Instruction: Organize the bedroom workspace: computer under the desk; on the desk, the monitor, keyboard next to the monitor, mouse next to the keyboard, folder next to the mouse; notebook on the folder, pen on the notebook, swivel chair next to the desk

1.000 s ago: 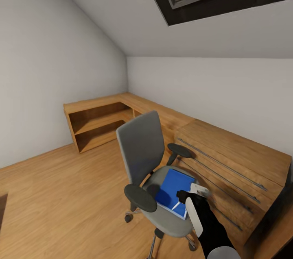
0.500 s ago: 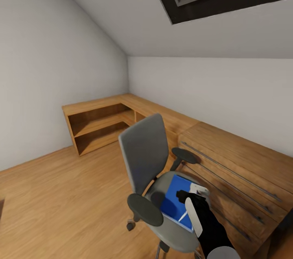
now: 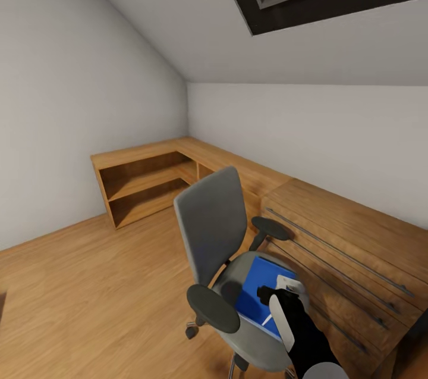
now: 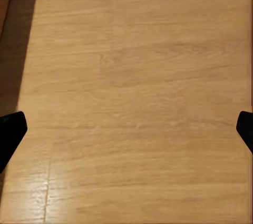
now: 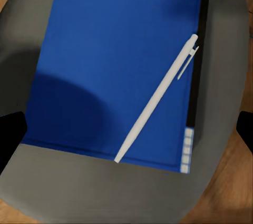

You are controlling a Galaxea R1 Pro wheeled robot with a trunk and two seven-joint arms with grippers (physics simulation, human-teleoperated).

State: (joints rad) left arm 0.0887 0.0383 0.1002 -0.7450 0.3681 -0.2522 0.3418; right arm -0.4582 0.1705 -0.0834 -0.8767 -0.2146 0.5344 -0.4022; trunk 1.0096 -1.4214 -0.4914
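now we hover our right gripper [image 5: 126,129], jaws open, over the pen [image 5: 156,98] on the blue folder [image 5: 105,60]; next, descend and pinch.

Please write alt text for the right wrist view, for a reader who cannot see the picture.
A white pen lies diagonally on a blue folder, which rests flat on the grey seat of a chair. The two dark fingers of the right gripper show at opposite edges, spread wide, touching nothing.

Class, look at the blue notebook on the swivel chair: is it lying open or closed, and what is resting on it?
Closed. The blue notebook lies flat on the swivel chair seat with its cover showing, and a white pen lies diagonally across it.
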